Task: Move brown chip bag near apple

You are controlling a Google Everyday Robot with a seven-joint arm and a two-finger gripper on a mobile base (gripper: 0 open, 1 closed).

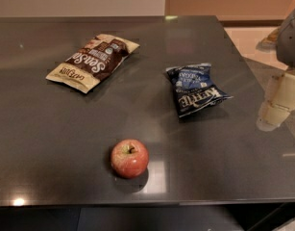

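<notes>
The brown chip bag lies flat at the back left of the dark table, with a dark brown centre, white lettering and cream-tan ends. The apple is small, red with a yellowish patch at its stem, and sits near the front edge, well apart from the bag. My gripper shows as cream-coloured parts at the right edge of the view, beyond the table's right side, far from both the bag and the apple. It holds nothing that I can see.
A smaller crinkled dark-blue chip bag lies right of centre, between the gripper and the brown bag. The dark glossy table ends close in front of the apple. A wall and light floor lie behind.
</notes>
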